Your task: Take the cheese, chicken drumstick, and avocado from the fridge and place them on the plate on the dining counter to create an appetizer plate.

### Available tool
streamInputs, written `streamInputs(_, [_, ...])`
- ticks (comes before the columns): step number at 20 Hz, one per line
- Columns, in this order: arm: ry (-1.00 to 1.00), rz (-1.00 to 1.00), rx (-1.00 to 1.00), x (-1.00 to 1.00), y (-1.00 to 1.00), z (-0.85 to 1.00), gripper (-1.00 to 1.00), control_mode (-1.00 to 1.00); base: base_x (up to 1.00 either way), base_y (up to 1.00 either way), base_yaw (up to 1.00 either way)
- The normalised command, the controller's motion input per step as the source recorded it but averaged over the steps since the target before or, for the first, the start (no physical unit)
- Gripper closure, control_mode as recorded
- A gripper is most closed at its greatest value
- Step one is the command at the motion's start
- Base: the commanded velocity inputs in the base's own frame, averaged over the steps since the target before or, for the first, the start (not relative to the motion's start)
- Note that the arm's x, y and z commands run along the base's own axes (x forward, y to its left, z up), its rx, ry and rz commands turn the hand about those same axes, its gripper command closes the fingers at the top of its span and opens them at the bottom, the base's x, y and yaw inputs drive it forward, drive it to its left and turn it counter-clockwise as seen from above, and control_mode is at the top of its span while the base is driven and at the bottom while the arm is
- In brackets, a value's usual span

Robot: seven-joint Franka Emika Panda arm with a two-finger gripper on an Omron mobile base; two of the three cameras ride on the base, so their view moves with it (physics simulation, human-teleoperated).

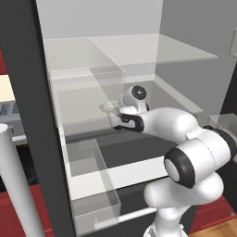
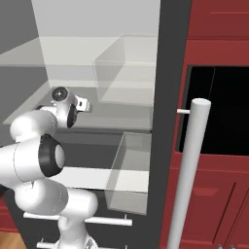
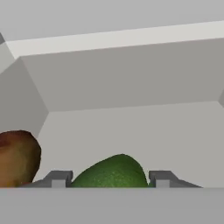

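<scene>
Between the gripper's [image 3: 110, 179] two finger tips sits the avocado [image 3: 111, 172], so the jaws stand apart either side of it, seemingly placed to close; whether they touch it yet I cannot tell. It lies on a fridge [image 1: 28, 115] shelf, the chicken drumstick [image 3: 17, 158] just beside it (nearer the shelf's side wall).

Arm reaching into the open fridge [image 2: 165, 58]

The white arm [image 2: 36, 146] rises from the lower left and bends forward between the clear glass shelves [image 2: 73, 119], its hand deep in the pale grey interior; the finger tips are hidden behind the wrist. A clear door bin [image 2: 129, 175] hangs just to its right, with another above it. The long white bar handle [image 2: 187, 175] stands upright in the foreground, before the red cabinets [image 2: 219, 24] and a dark opening [image 2: 219, 109].
</scene>
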Motion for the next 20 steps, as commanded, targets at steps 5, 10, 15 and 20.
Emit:
streamInputs(5, [0.00,0.00,0.00,0.04,0.00,-0.02,1.00,-1.00,0.00,0.00,0.00])
streamInputs(10, [-0.06,-0.07,0.00,-0.63,-0.29,-0.16,1.00,-1.00,0.00,0.00,0.00])
streamInputs(15, [-0.13,0.00,0.00,-0.92,-0.40,0.42,1.00,-1.00,0.00,0.00,0.00])
streamInputs(20, [0.00,0.08,0.00,-1.00,-0.43,0.94,1.00,-1.00,0.00,0.00,0.00])
